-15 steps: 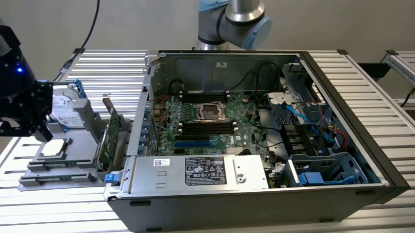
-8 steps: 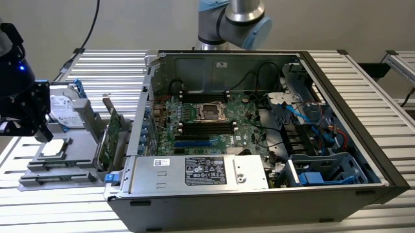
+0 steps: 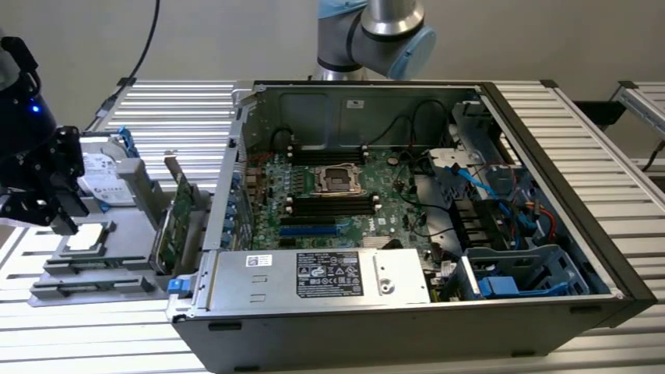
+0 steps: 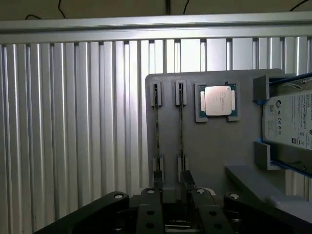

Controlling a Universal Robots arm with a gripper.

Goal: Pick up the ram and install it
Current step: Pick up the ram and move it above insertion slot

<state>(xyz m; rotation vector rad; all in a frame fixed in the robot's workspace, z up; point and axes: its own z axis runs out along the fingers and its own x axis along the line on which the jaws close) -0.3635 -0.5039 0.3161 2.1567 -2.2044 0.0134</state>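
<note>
On the grey tray [image 4: 204,151] at the exterior view's left, beside the open computer case [image 3: 540,156], the ram [image 4: 181,129] stands on edge in a slot. It shows as a long, thin strip, dark seen edge-on, just beside a second stick [image 4: 157,129] in a parallel slot. The gripper [image 4: 178,194] hangs over one end of the pair, its fingers [image 4: 204,207] parted and grasping nothing. A processor [image 4: 217,101] and a hard drive [image 4: 290,122] share the tray on the ribbed table [image 4: 73,122].

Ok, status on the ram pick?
Gripper over the parts tray, by the slots. Two ram sticks on edge in their tray slots. CPU beside them, apart.
</note>
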